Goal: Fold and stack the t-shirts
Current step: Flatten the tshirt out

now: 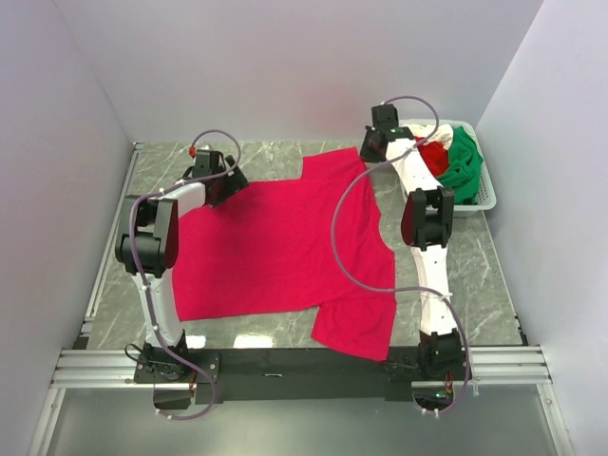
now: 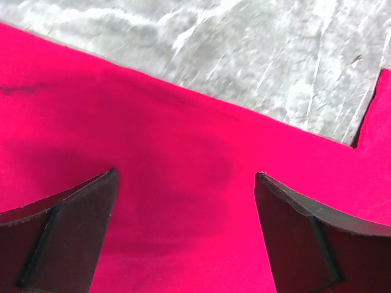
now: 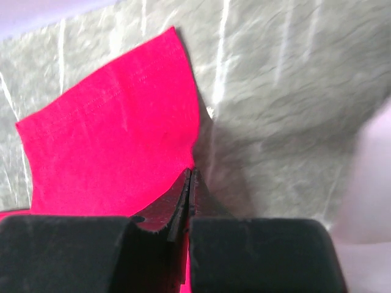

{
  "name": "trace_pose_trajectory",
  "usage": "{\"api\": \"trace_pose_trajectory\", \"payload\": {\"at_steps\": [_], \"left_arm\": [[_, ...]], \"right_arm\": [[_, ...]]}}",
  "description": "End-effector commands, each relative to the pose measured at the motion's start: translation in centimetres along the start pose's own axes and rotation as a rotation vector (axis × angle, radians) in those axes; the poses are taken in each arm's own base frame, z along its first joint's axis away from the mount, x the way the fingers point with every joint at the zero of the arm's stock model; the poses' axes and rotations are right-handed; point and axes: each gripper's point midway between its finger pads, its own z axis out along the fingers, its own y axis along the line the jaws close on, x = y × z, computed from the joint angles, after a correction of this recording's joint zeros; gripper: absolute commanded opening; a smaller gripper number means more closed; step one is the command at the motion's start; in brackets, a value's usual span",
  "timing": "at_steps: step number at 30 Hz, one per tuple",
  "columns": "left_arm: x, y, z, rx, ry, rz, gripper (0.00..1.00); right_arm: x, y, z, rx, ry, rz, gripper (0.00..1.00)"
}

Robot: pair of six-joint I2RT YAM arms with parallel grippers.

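Nearest us, left gripper (image 2: 186,175), jaws apart over crimson t-shirt (image 1: 275,247) mid-frame, we logged right gripper (image 3: 190,174) clamped on its sleeve (image 3: 110,122) edge, upper centre

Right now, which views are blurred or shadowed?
Left wrist: the table is smeared with glare streaks, and a dark shadow lies on the red shirt under the open left pincer. Right wrist: the table looks soft, with a blurred pale patch at the right edge. Top: sharp, evenly lit.

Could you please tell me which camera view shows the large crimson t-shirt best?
The top external view: nearly the whole crimson t-shirt lies spread out there. The left wrist view shows only a patch along one edge; the right wrist view shows just one sleeve.
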Motion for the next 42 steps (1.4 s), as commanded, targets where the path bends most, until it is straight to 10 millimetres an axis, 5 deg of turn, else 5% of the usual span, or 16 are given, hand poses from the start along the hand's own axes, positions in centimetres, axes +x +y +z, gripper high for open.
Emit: {"api": "trace_pose_trajectory", "payload": {"at_steps": [1, 4, 6, 7, 10, 13, 18, 19, 21, 25, 32, 36, 42], "left_arm": [[-1.4, -1.3, 0.7, 0.034, -0.013, 0.027, 0.99], [-1.9, -2.0, 1.1, 0.056, -0.014, 0.034, 0.99], [-2.4, -3.0, 0.9, 0.097, -0.022, 0.034, 0.99], [-2.8, -3.4, 0.7, 0.109, -0.030, 0.035, 0.99], [-4.5, -4.8, -0.9, 0.136, -0.069, 0.043, 0.99], [-5.6, -5.5, -2.6, 0.149, -0.102, 0.050, 0.99], [-6.1, -5.0, -7.2, 0.136, -0.168, 0.054, 0.99], [-6.4, -4.8, -8.5, 0.121, -0.192, 0.055, 0.99], [-4.9, -1.8, -9.0, 0.016, -0.177, 0.051, 0.99], [-3.0, 1.9, -10.6, -0.101, -0.180, 0.065, 0.99], [0.5, 4.8, -9.6, -0.160, -0.104, 0.077, 0.99], [0.9, 5.1, -8.5, -0.169, -0.077, 0.088, 0.99], [1.5, 5.5, -6.1, -0.175, -0.031, 0.099, 0.99]], "right_arm": [[-3.8, -0.6, -0.3, -0.023, -0.105, 0.047, 0.00], [-4.1, -0.6, -0.4, -0.045, -0.107, 0.055, 0.00], [-4.3, -0.6, -0.5, -0.056, -0.109, 0.054, 0.12], [-4.4, -0.5, -0.6, -0.060, -0.112, 0.044, 0.33], [-4.6, -0.2, -1.2, -0.084, -0.120, 0.014, 0.65], [-4.9, 0.7, -2.8, -0.125, -0.132, -0.029, 0.74], [-5.7, 3.2, -7.2, -0.157, -0.197, -0.116, 0.76], [-4.2, 3.1, -7.1, -0.143, -0.172, -0.140, 0.76], [-4.4, 4.9, -9.7, -0.164, -0.214, -0.176, 0.76], [-0.3, 5.7, -11.2, -0.163, -0.180, -0.218, 0.76], [6.6, 6.9, -13.2, -0.177, -0.085, -0.245, 0.76], [10.6, 5.8, -12.4, -0.157, -0.004, -0.232, 0.76], [13.5, 4.9, -10.9, -0.136, 0.080, -0.208, 0.75]]}}
